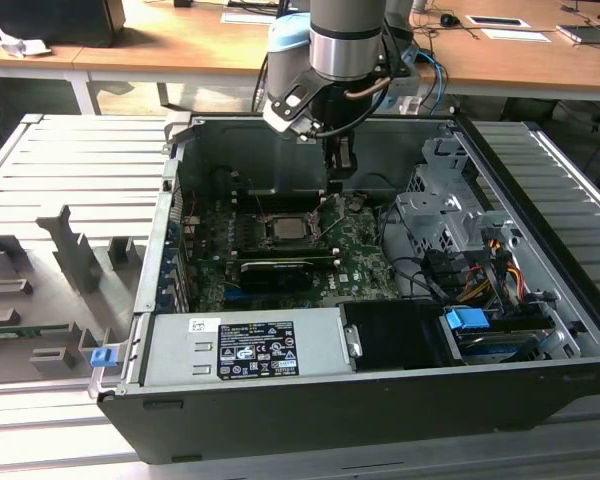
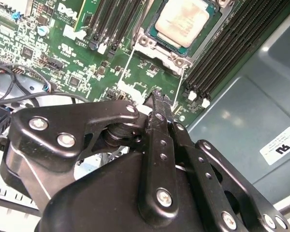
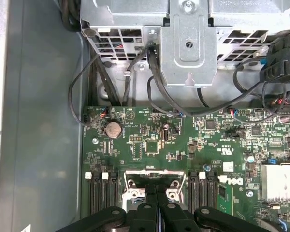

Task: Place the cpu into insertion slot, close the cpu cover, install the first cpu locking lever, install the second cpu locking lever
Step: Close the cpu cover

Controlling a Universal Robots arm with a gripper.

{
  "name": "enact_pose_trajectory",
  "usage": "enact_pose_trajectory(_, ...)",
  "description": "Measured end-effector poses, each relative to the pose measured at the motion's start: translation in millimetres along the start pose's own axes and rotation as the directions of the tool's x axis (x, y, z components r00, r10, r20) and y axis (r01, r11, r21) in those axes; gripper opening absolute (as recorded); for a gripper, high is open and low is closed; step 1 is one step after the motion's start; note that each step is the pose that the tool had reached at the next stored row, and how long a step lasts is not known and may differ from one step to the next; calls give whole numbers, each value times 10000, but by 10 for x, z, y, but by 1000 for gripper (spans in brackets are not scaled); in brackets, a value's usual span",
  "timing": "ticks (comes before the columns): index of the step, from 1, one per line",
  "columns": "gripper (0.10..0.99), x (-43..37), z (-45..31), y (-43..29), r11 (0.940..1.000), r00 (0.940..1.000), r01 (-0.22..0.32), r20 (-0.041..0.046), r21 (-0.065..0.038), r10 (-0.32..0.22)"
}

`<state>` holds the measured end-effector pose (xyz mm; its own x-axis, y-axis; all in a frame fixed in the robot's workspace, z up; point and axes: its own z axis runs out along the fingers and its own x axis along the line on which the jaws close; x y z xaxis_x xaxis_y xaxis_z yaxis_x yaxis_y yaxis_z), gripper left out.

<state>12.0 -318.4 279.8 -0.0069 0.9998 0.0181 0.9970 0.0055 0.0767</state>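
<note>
One cpu (image 2: 181, 21), one insertion slot (image 3: 153, 178), one cpu cover (image 2: 157, 46) and one tool (image 2: 157, 96) are counted. The cpu is seen as a small square chip with a pale silver-beige, slightly stained top. It is seated in the insertion slot on the green circuit board (image 3: 150, 140) and is framed by the silver-grey cpu cover, which appears to lie flat around it. In the second wrist view, two thin metal rods (image 2: 127, 67) are seen beside the cover. The tool's fingers are pressed together, and nothing is seen between them. The tip is positioned just beside the slot's edge, near the cpu but apart from it.
</note>
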Motion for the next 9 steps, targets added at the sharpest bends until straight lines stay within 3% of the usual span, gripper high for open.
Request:
enact_pose_trajectory(1,106,0,3,14,10000,10000,0,1,1,0)
enact_pose_trajectory(5,106,-2,48,183,10000,10000,14,-1,78,-14)
enact_pose_trajectory(8,106,-5,163,337,9999,10000,49,-4,96,-49)
enact_pose_trajectory(9,106,-6,218,341,9999,10000,71,-7,105,-71)
